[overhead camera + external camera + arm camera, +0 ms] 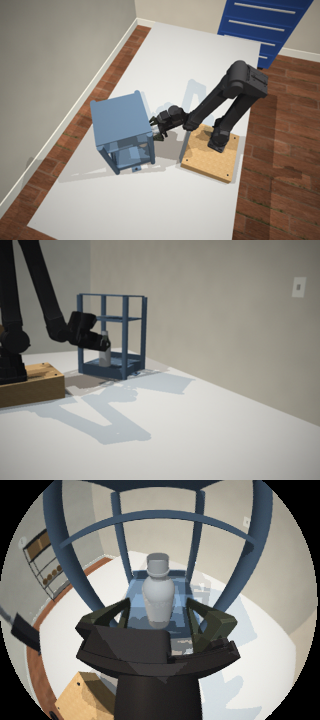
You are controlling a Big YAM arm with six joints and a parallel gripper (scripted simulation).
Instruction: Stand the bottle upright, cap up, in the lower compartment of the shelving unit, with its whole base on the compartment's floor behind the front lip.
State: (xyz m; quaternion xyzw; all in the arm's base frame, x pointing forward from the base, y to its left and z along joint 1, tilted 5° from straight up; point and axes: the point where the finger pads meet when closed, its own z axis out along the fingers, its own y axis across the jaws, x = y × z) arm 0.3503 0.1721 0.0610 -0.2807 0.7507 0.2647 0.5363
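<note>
A grey-white bottle [104, 357] [159, 596] with a grey cap stands upright, cap up, on the floor of the lower compartment of the blue shelving unit [118, 116] [125, 330] [122, 534], behind the front lip. My gripper [155, 129] [105, 342] [158, 601] is open at the unit's open side. Its fingers stand on either side of the bottle's upper part, with gaps showing in the wrist view. In the top view the shelf top hides the bottle.
The arm stands on a wooden base board [206, 160] [38, 387] on the white table [155, 201] [206, 433], close to the unit. A blue drawer cabinet [258, 20] stands beyond the table's far corner. A wall runs along the table's left side.
</note>
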